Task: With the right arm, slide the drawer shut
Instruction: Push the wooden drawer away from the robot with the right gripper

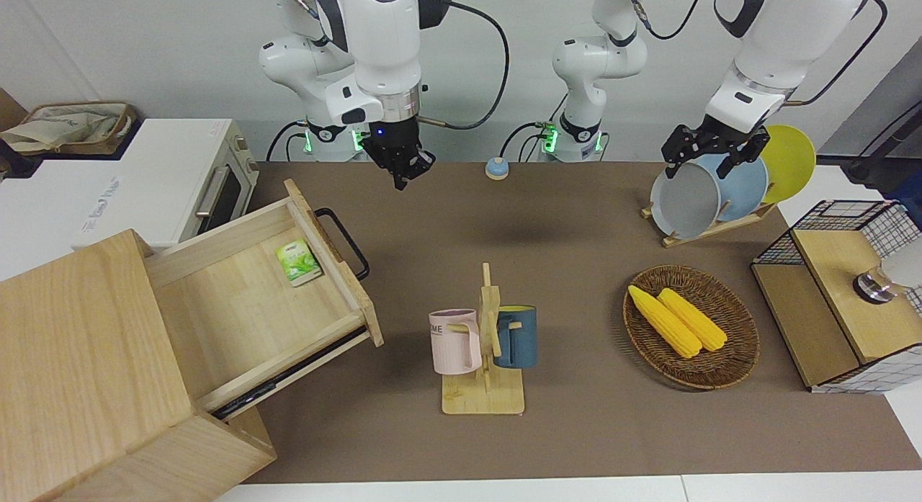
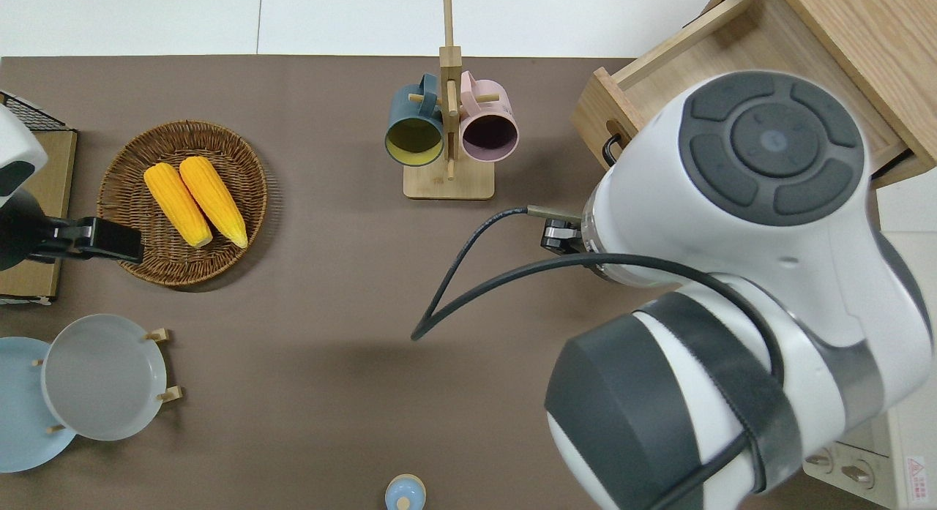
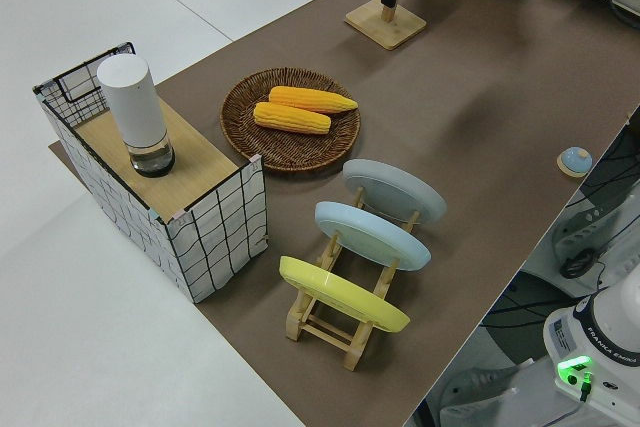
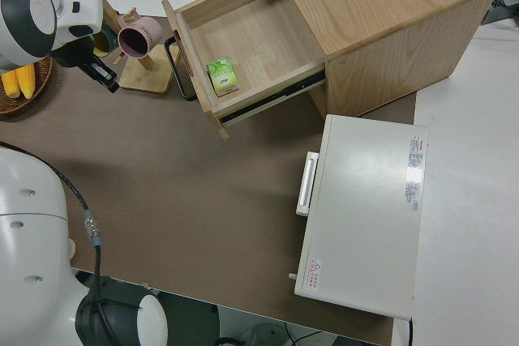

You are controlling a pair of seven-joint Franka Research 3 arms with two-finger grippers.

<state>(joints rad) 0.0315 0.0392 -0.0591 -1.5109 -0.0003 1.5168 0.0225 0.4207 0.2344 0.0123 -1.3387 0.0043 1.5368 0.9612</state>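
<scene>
A brown-topped bench [image 1: 576,221] carries a wooden mug tree [image 1: 486,358] near its middle, with 2 mugs hung on it — a pink mug [image 1: 455,341] and a blue mug [image 1: 516,335], side by side. Toward the left arm's end sits a wicker basket [image 1: 735,358] holding 2 corn cobs [image 1: 677,320], touching each other. Nearer to the robots than the basket, a wooden plate rack [image 3: 345,322] holds 3 plates upright — grey [image 1: 684,199], blue [image 1: 745,185], yellow [image 1: 791,160]. A wire box [image 3: 215,222] has a white cylinder [image 3: 135,112] standing on its shelf. A white oven [image 4: 365,208] and a small blue knob [image 1: 496,168] lie close to the robots.
</scene>
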